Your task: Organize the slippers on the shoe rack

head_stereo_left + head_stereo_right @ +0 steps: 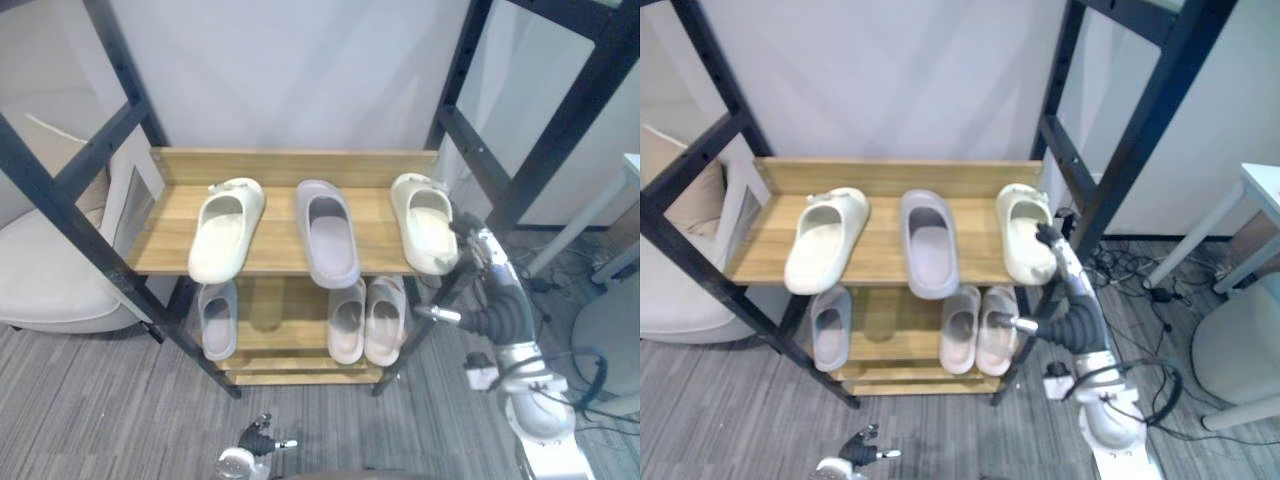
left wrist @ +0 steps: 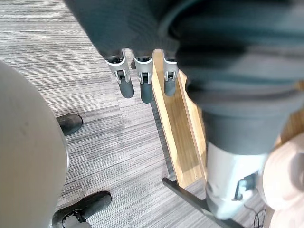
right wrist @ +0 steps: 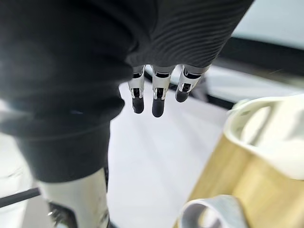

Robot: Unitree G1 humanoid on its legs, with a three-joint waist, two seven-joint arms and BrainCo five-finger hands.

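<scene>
The wooden shoe rack (image 1: 290,165) holds three slippers on its top shelf: a cream one (image 1: 227,228) on the left, a lilac-grey one (image 1: 327,232) in the middle and a cream one (image 1: 424,222) on the right. Below stand a grey slipper (image 1: 217,318) and a pale pink pair (image 1: 366,318). My right hand (image 1: 468,233) hovers at the right end of the top shelf, just beside the right cream slipper (image 3: 270,137). Its fingers (image 3: 159,97) hang straight and hold nothing. My left hand (image 2: 140,80) hangs low over the carpet, fingers straight and empty.
Black metal frame posts (image 1: 120,130) slant on both sides of the rack. A white cushion seat (image 1: 50,270) lies to the left. A white table (image 1: 625,180) and a grey round seat (image 1: 610,340) stand to the right. Two black shoe-like shapes (image 2: 71,123) rest on the carpet.
</scene>
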